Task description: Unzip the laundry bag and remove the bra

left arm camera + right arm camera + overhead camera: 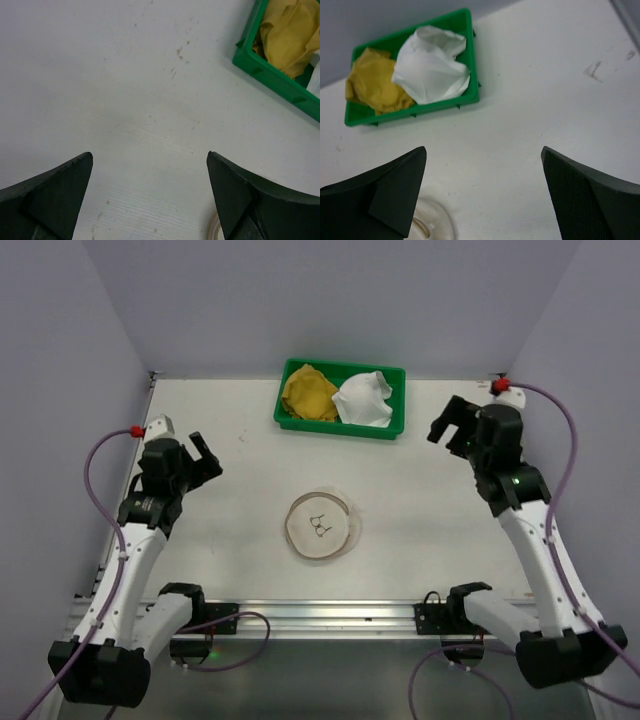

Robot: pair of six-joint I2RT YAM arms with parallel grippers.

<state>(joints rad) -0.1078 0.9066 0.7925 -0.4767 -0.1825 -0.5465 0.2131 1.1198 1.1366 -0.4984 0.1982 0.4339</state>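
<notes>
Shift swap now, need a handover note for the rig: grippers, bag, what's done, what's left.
Left gripper: open, empty, over the table.
Right gripper: open, empty.
Laundry bag: flat at table centre, between the arms, untouched.
Green tray, far edge: yellow garment, white garment.
Done: bag looks empty; zip state unclear.
Left: check whether the white garment is the bra; if not, unzip.

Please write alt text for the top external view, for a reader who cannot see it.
A round cream mesh laundry bag lies flat at the middle of the table, untouched; the left gripper and the right gripper stand open and empty on either side. Behind it, a green tray holds a crumpled yellow cloth and a white cloth.
</notes>
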